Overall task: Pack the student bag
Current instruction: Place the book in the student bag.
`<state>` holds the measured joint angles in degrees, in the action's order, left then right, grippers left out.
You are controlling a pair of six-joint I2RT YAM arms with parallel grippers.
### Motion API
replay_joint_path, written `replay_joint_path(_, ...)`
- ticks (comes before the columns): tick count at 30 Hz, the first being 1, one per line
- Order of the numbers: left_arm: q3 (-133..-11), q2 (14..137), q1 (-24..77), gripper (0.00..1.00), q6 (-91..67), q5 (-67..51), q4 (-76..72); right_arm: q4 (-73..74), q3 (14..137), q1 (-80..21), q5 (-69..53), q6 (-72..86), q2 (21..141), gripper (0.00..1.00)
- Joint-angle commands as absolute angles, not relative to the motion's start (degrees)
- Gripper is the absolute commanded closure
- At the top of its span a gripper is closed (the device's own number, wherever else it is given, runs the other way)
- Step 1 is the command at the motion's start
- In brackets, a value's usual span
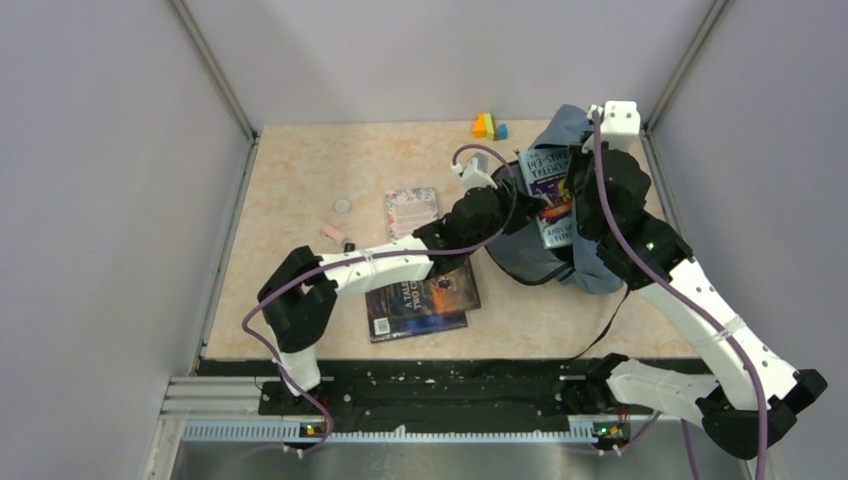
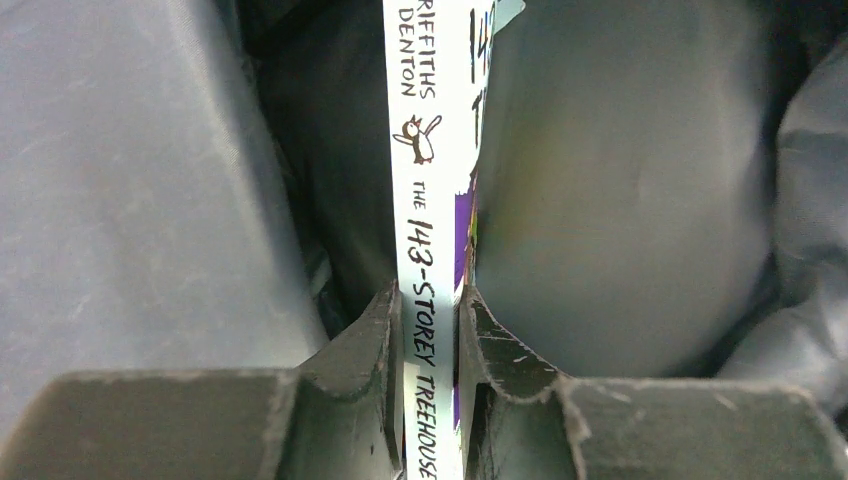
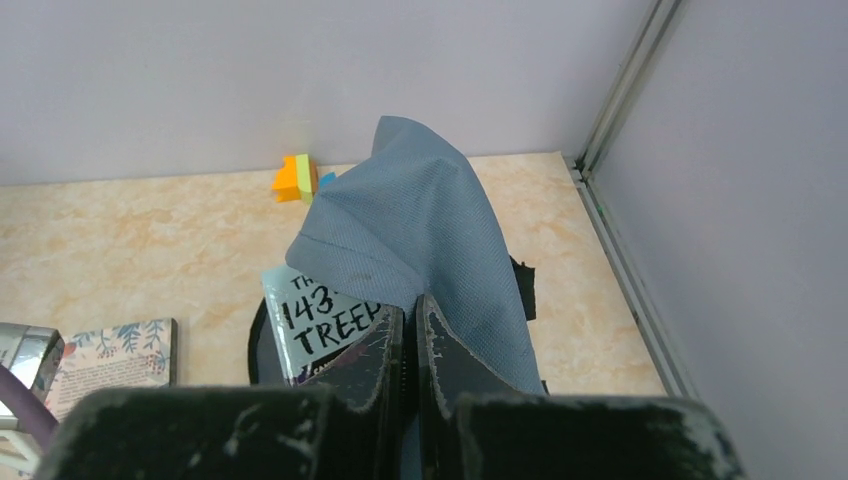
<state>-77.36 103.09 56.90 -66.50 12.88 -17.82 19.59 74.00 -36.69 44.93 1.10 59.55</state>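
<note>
The bag (image 1: 530, 262) lies at the upper right of the top view with its mouth open. The left gripper (image 2: 428, 310) is clamped narrowly on the spine edge of the book (image 2: 420, 150). The right gripper (image 3: 408, 320) pinches the bag's upper fabric and holds it raised. Hold the fabric high. Feed the book in edge-first, without tilting. Release only once it is seated inside.

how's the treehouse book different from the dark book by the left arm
The treehouse book has a pale blue cover; the dark book is mostly black. The treehouse book sits partly in the student bag, pinched by the left gripper; the dark book lies flat on the table, ungripped. Both are books.
</note>
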Motion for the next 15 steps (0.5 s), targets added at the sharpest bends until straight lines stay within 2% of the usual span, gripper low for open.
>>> replay_joint_path(1,-79.6,102.8,57.1,1.0,-67.8,14.3,-21.4,17.8,76.5,-36.6,45.7,0.5,59.9,1.0)
replay_joint_path(8,-72.8,99.3,57.1,1.0,-68.3,22.1,-18.6,17.0,75.7,-36.6,46.1,0.4,59.8,1.0)
replay_joint_path(15,-77.2,102.7,57.1,1.0,-66.6,21.7,-15.8,16.6,75.4,-36.6,46.2,0.5,59.9,1.0)
